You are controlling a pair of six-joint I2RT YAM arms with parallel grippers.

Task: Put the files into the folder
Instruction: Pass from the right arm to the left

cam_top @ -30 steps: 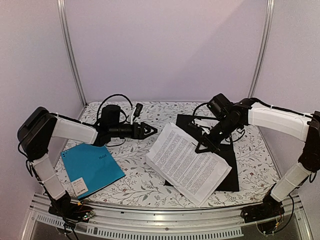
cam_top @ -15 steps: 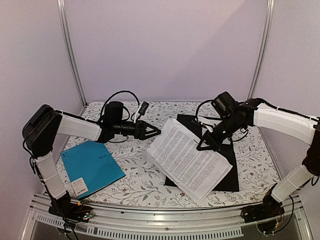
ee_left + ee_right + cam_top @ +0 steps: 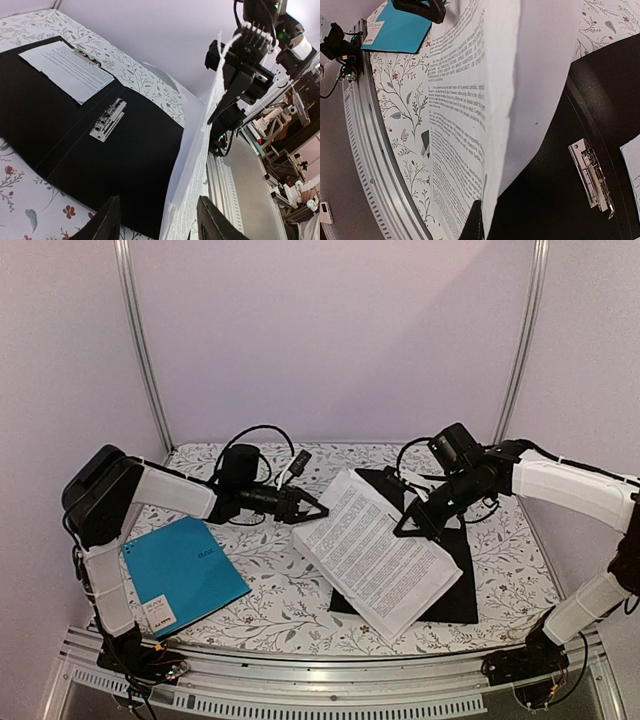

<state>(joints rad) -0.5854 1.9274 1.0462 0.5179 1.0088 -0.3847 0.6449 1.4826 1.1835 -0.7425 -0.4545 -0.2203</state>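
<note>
From above, we see the files [image 3: 375, 560] held up slantwise, long axis running far-left to near-right, partly above the open folder [image 3: 455, 585], partly over the table [image 3: 280, 590]. The right gripper [image 3: 412, 528] is clamped on their far right edge. The left gripper [image 3: 310, 510] sits just at their far left corner, with the files straight ahead on its right. That makes one stack (we can't count the sheets) and two folders, the black one and a teal folder [image 3: 185, 575] well apart on the left.

Left wrist now: its jaws are parted, the lifted paper edge [image 3: 200, 165] hangs between them, and we see nothing pinched. Two clips [image 3: 107, 119] show inside the folder, with one small sheet [image 3: 65, 70] under the far one.

Right wrist: paper rises out of the pinch, and one of the clips [image 3: 592, 177] shows. We reckon the stack must swing right, over it.
</note>
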